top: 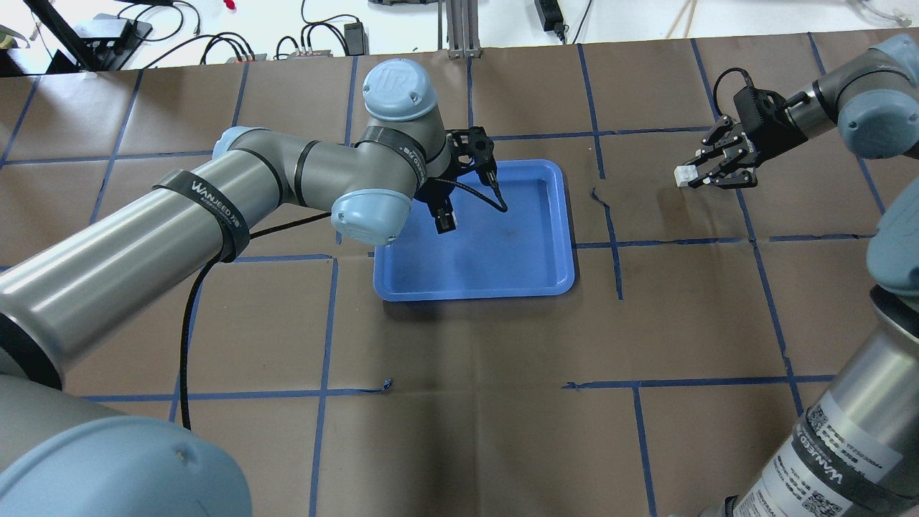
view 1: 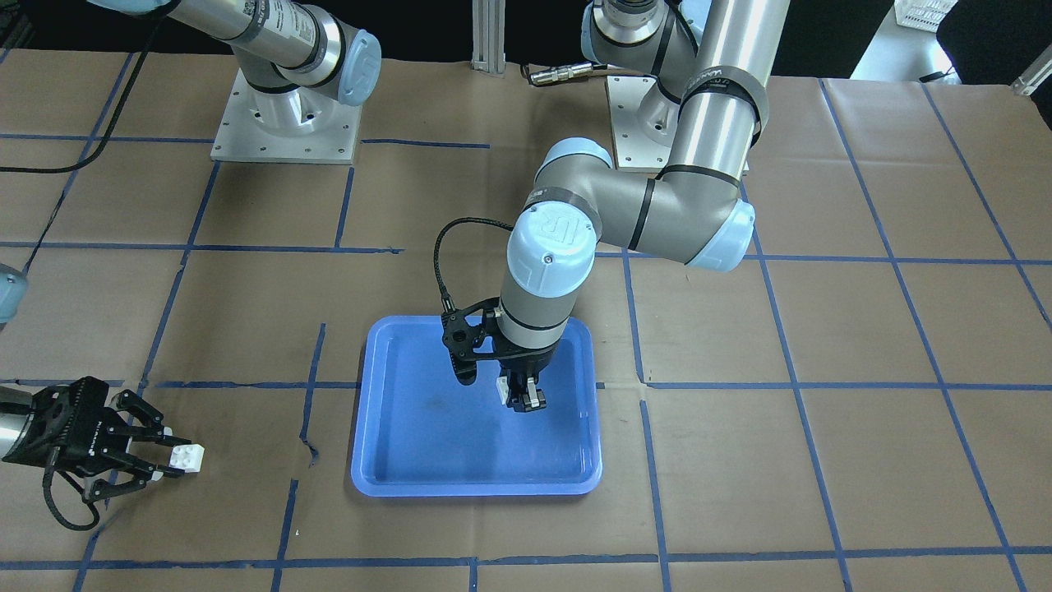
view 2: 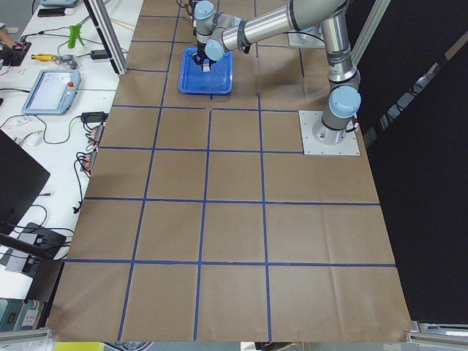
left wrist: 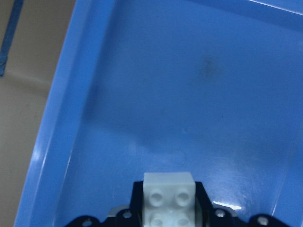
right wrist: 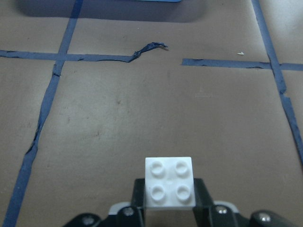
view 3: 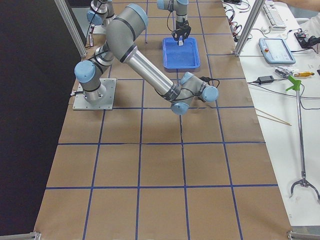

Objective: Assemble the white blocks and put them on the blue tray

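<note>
The blue tray (view 1: 444,444) lies mid-table and also shows in the overhead view (top: 517,258). My left gripper (view 1: 519,400) hangs over the tray's robot-side half, shut on one white block (view 1: 500,390). The left wrist view shows that block (left wrist: 168,196) studs-up between the fingers, above the tray floor (left wrist: 213,94). My right gripper (top: 691,177) is off to the tray's side over the paper, shut on the other white block (top: 684,173). That block shows studs-up in the right wrist view (right wrist: 169,188) and in the front view (view 1: 187,456).
The table is covered in brown paper with blue tape lines (top: 614,244); one strip is torn and curled near the right gripper (right wrist: 149,47). Both arm bases (view 1: 286,123) stand on the robot's side. Benches with tools lie beyond the table's far edge (view 3: 280,50).
</note>
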Available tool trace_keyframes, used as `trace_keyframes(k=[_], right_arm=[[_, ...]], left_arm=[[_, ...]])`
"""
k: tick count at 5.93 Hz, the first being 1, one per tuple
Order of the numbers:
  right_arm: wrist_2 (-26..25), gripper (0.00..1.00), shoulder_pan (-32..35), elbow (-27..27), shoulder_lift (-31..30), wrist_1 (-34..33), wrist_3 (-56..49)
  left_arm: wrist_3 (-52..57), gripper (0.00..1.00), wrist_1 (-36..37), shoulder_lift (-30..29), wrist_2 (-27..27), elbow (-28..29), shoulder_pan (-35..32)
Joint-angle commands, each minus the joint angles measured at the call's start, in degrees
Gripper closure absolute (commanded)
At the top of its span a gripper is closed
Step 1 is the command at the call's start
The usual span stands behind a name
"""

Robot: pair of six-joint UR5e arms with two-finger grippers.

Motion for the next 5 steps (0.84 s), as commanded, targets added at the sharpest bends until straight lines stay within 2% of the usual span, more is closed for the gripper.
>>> trace_keyframes(k=[1,2,4,5], right_arm=[[0.5,0.66,1.0,-0.3,-4.4,3.4,1.5],[0.4,0.66,1.0,0.4,-7.0,6.1,1.5],[0.7,0.65,1.1,5.5,-9.6,5.7,1.5],[0.9,0.65,1.1,8.0,-11.1,5.3,1.5]], left_arm=[[5.5,0.99,1.8,-2.3,0.0,-0.5,-2.1],[5.5,0.96,3.9,-2.9,0.2,-0.5,-2.6],[5.2,0.93,3.9,-3.2,0.1,-1.1,-2.6],[5.1,0.84,3.9,-3.3,0.0,-1.1,-2.7]])
